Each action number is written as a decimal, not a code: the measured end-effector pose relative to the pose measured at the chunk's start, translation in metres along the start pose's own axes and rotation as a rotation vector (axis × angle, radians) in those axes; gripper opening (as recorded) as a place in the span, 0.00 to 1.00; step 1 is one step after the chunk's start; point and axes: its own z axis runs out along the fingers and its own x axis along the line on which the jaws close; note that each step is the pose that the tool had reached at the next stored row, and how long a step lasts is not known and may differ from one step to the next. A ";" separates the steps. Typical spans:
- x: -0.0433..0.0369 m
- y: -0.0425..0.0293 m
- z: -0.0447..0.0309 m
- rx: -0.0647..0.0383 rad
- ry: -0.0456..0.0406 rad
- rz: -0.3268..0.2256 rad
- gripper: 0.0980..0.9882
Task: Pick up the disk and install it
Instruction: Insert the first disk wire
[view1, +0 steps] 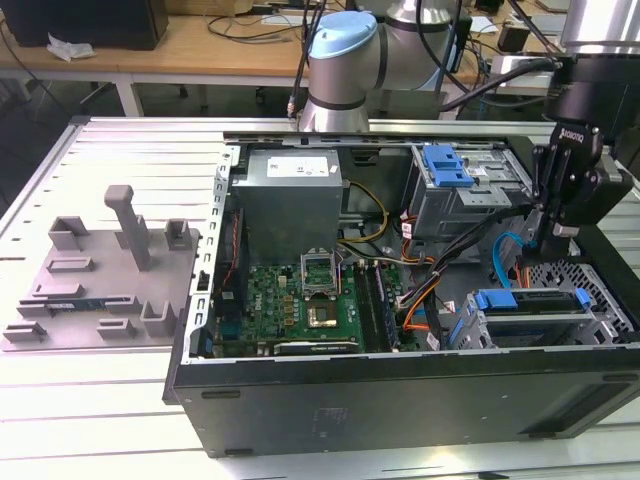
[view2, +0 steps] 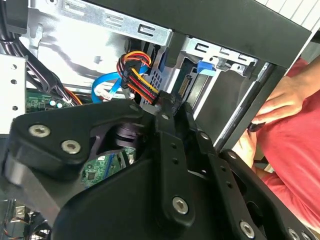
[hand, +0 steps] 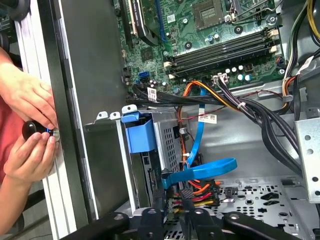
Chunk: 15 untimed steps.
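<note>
The disk (view1: 530, 312), silver with a blue carrier bracket, sits slotted in the metal drive cage (view1: 600, 320) at the case's corner on the exterior view's right. The first wrist view shows its blue bracket tab (hand: 140, 135), the second wrist view its rear port (view2: 183, 85). My gripper (view1: 553, 240) hangs just above and behind that cage. In the second wrist view my gripper (view2: 167, 107) is shut on a black power connector (view2: 169, 100) with red, yellow and black wires, held close to the disk's port. The first wrist view shows my gripper (hand: 175, 216) with those wires (hand: 192, 190) between its fingers.
A loose blue data cable (hand: 200, 172) curls beside the cage. A person's hands (hand: 30, 110) are at the table's edge beyond the case, holding a small black object. The grey power-supply box (view1: 290, 195), motherboard (view1: 300, 300) and upper cage with blue latch (view1: 445, 165) crowd the case. A grey fixture (view1: 100, 270) lies outside.
</note>
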 end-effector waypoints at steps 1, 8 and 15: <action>0.0000 0.0000 0.0000 0.000 0.0000 0.000 0.18; -0.0001 -0.0001 0.0000 0.000 0.0000 0.000 0.07; 0.0034 -0.0007 -0.0047 0.000 -0.0016 0.000 0.07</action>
